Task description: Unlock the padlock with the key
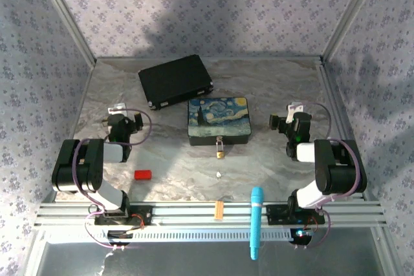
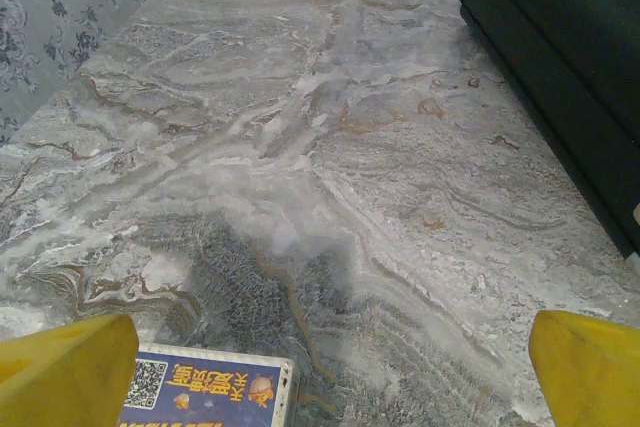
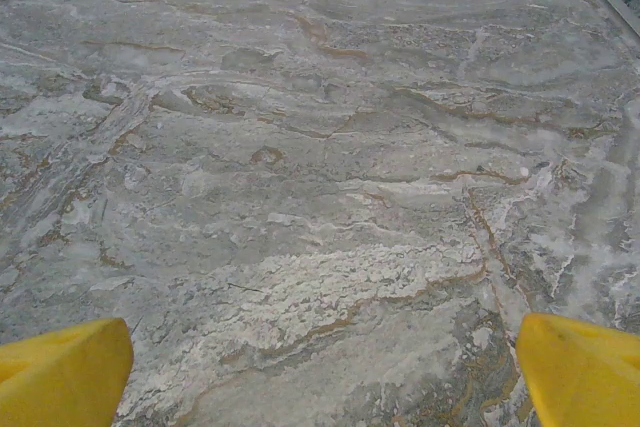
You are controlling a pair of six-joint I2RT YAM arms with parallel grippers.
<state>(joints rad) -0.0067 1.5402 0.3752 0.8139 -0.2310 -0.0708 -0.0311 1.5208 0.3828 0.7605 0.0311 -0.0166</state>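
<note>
The left gripper (image 2: 325, 372) and right gripper (image 3: 320, 372) are hovering over the bench (image 1: 174, 172), both spread wide and holding nothing. The padlock (image 1: 220, 151) is sitting at the painted box's (image 1: 218, 119) front edge, the key (image 1: 219, 174) near it. The thin key is likely calling for a low, centred pinch.

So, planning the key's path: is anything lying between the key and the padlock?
No. In the top view, the table between the key and the padlock is bare marble.
</note>
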